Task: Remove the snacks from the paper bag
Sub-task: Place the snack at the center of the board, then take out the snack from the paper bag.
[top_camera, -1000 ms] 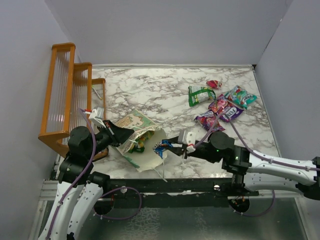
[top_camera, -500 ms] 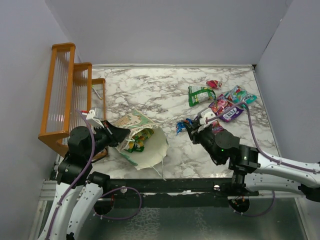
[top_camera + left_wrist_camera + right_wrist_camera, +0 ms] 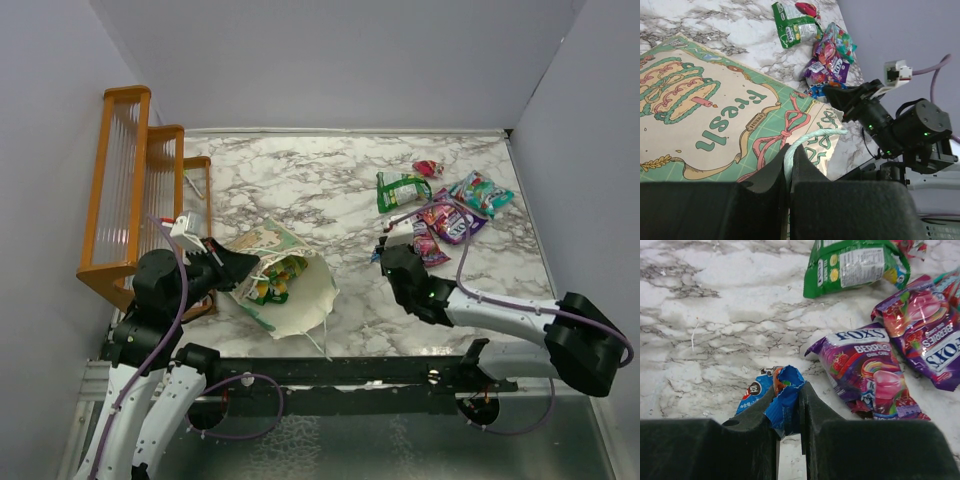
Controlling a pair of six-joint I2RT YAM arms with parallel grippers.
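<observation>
Pinching a crinkly blue packet (image 3: 785, 390), the right tool (image 3: 796, 407) faces glossy snacks (image 3: 870, 375); the left tool (image 3: 789, 165) clamps the paper bag's (image 3: 715, 115) string (image 3: 810, 136).

Robot lab test cell. Plain pale walls (image 3: 330, 60) box in a marble-print counter (image 3: 300, 185); left arm (image 3: 158, 285) and right arm (image 3: 500, 318), trailing purple cables (image 3: 187, 288), bolted to a black rail (image 3: 350, 372) along its near edge.

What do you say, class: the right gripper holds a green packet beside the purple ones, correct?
No. The right wrist view shows that the packet in the right gripper is blue, not green. It does sit beside the purple packets.
</observation>
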